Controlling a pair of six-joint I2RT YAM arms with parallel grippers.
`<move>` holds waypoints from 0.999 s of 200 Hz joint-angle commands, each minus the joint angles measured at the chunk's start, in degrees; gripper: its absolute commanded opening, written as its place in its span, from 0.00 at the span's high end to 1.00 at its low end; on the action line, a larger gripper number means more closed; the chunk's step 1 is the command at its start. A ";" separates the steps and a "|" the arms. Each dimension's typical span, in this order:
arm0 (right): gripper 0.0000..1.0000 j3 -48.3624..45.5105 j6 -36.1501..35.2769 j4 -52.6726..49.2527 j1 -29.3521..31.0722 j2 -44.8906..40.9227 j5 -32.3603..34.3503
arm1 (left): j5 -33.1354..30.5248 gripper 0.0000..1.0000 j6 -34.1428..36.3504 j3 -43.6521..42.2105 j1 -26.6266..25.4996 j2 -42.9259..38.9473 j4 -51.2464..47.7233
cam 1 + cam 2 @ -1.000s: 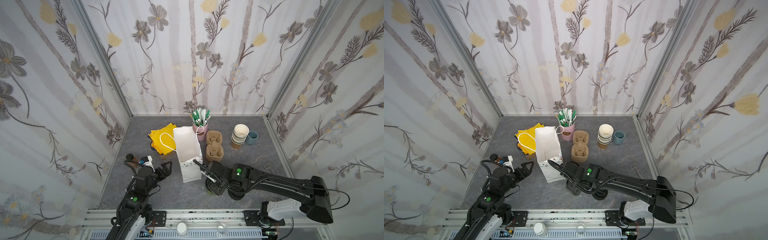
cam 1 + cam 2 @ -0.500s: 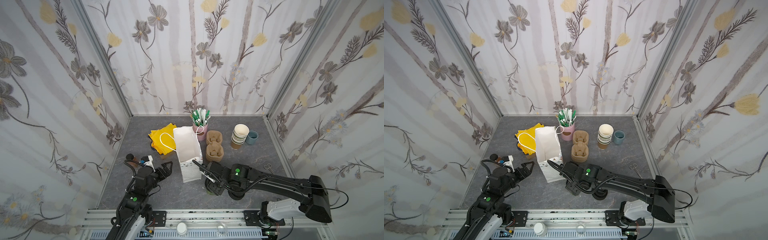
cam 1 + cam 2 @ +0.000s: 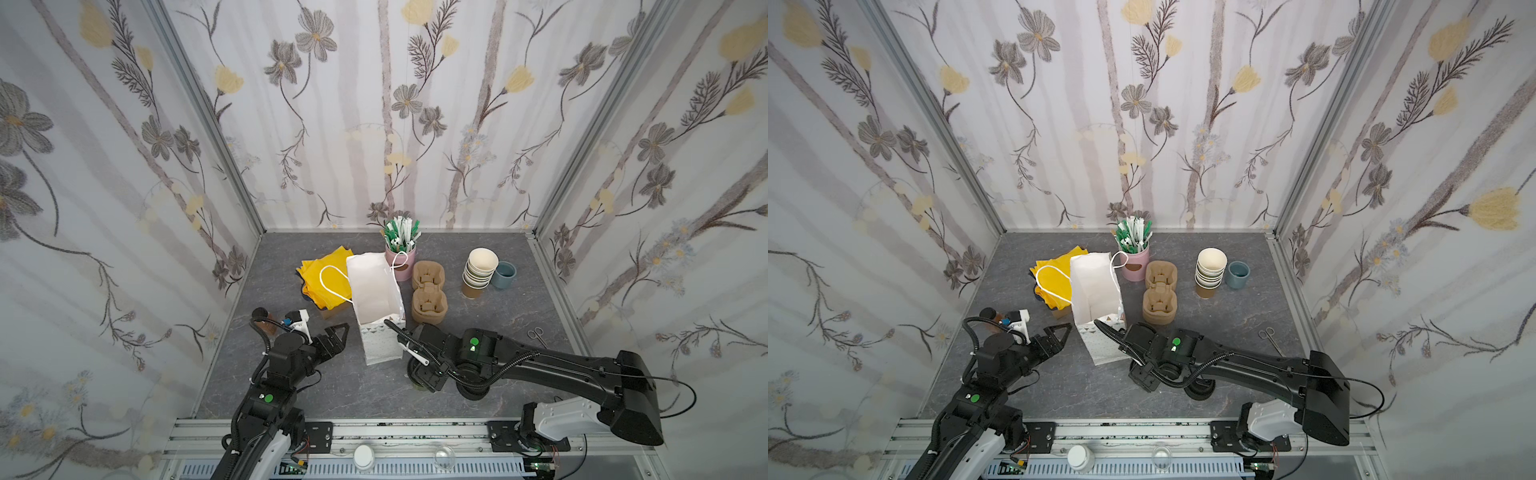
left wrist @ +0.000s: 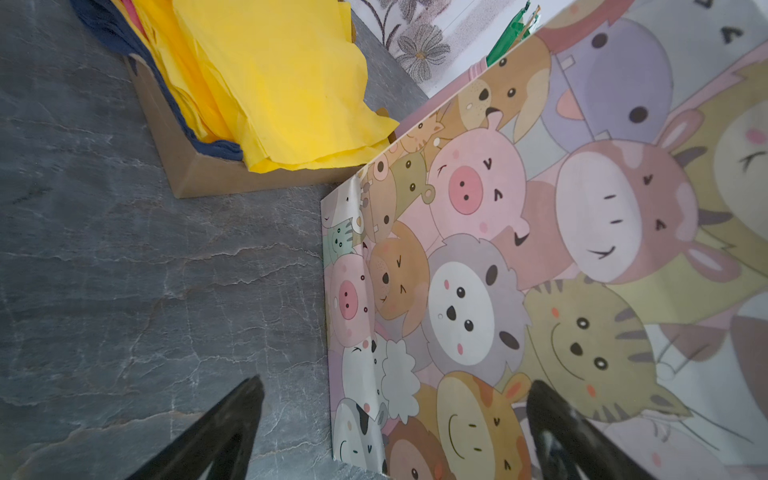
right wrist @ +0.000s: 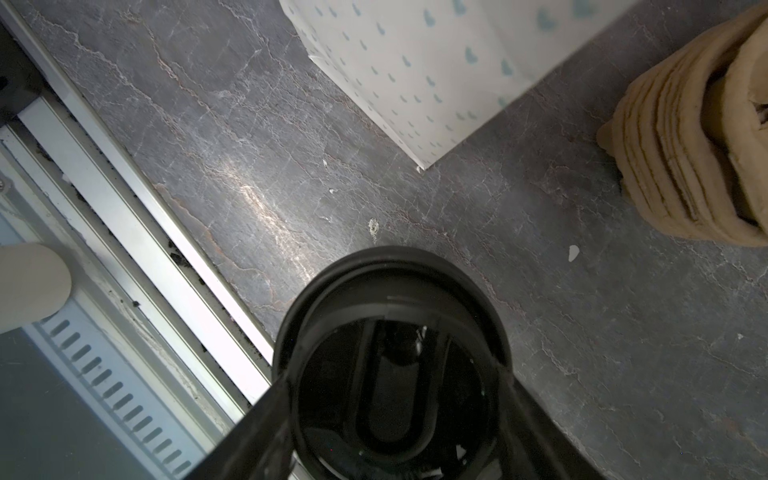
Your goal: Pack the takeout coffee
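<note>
near table (image 5: pixel 582 332) front edge, just right of gift bag (image 3: pixel 374 286): takeout coffee (image 5: pixel 390 316) (only its black sip lid shows) gripped at lid rim between right fingers (image 5: pixel 257 428), partly spread. left fingers (image 4: pixel 216 432) spread wide, empty, close beside bag's animal-print side. stacked pulp cup carriers (image 5: pixel 685 145) nearby.

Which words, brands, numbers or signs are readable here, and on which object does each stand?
None can be read.
The gift bag carries only cartoon animals and a drop pattern.
Any embossing on the takeout coffee lid is too dark to read.
The mark on the pink cup is too small.
</note>
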 commanded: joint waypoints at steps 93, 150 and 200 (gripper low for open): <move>0.33 -2.20 2.51 -1.28 0.22 -0.17 -3.56 | 12.60 0.04 -3.08 1.20 -1.07 -0.91 -0.83; 0.29 -1.20 2.74 -1.28 0.23 -1.49 -2.09 | 14.51 0.10 -5.64 0.56 -4.00 -3.68 -3.08; 0.21 -0.09 3.09 -1.09 0.28 -2.69 -1.16 | 14.39 0.15 -7.09 0.30 -8.64 -3.75 -3.35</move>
